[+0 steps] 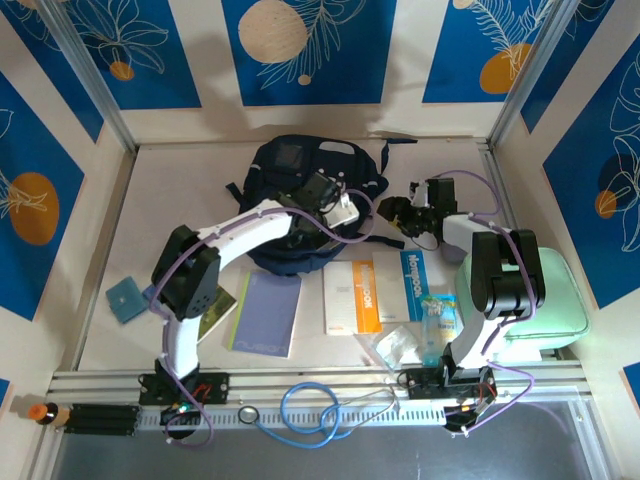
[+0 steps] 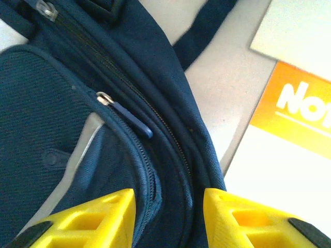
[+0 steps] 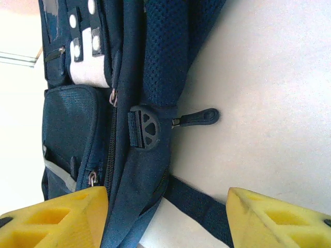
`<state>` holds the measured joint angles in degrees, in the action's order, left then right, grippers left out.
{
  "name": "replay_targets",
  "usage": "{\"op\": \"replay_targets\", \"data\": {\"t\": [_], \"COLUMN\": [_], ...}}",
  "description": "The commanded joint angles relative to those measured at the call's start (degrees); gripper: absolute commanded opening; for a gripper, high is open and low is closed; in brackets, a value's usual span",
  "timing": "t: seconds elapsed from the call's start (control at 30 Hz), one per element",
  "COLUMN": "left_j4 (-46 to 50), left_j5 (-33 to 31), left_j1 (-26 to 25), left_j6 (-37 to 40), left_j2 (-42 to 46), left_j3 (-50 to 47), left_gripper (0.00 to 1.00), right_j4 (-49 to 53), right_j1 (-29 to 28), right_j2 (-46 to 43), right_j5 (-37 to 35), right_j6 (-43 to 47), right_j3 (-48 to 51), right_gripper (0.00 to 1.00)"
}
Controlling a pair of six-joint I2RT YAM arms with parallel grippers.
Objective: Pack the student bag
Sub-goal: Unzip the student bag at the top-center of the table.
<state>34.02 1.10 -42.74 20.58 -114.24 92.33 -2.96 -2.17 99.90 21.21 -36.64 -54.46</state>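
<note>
The student bag (image 1: pixel 300 175) is laid flat at the middle-far part of the pale counter (image 1: pixel 180 200). Its dark navy cloth is coarsely woven, and curved zip lines and a pale grey stripe are seen across it. A flat navy zip pull (image 2: pixel 129 118) hung from a metal ring is seen on the front pocket. Padded mesh (image 3: pixel 165 51), a round black plastic buckle (image 3: pixel 145 126) and a teardrop-shaped zip tab (image 3: pixel 199 117) resting on the counter are seen at the bag's side. A glossy orange-and-white notebook (image 2: pixel 295 129) is placed just beside the bag. The left tool (image 2: pixel 169 206), with blocky yellow fingers, is set part-way apart astride a zippered ridge of the bag; whether the cloth is pinched cannot be told. The right tool (image 3: pixel 166 199) is spread wide above a black strap (image 3: pixel 199 209), and nothing is gripped by it.
</note>
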Motion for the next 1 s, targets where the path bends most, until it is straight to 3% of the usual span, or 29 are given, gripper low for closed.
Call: {"op": "replay_targets", "data": {"t": [0.0,0.33,0.5,0.57,0.63,0.73,0.9,0.97], "left_j4": [4.55,10.66,12.8,13.6,15.86,16.84,16.96,17.04], "left_j5": [-5.78,-13.39,-13.76,-12.89,-11.01,-11.71,-16.22,-17.12], "left_j1": [-0.79,-1.16,-1.17,-1.28,-1.25,-1.23,-1.38,-1.38], "left_j6": [2.84,4.33,3.86,4.18,5.1,5.56,5.39,5.42], "left_j2": [-2.85,-10.59,-11.84,-11.96,-12.3,-12.91,-14.96,-15.32], "left_j3": [4.75,12.74,15.07,15.24,16.05,16.71,18.51,19.16], "left_gripper": [0.4,0.32,0.23,0.28,0.4,0.41,0.28,0.14], "right_j4": [0.63,0.31,0.33,0.33,0.38,0.26,-0.2,-0.29], "right_j1": [0.59,0.86,1.03,1.14,1.22,1.31,1.3,1.3], "right_j2": [-2.11,-2.66,-2.83,-2.78,-2.72,-2.72,-2.69,-2.69], "right_j5": [0.41,0.42,-0.01,-0.28,-0.38,-0.38,-0.38,-0.47], "right_j6": [-0.43,-0.82,-0.77,-0.78,-0.71,-0.89,-1.24,-1.33], "right_j3": [0.93,1.28,1.44,1.54,1.55,1.55,1.63,1.72], "right_gripper": [0.62,0.62,0.62,0.62,0.63,0.63,0.62,0.62]}}
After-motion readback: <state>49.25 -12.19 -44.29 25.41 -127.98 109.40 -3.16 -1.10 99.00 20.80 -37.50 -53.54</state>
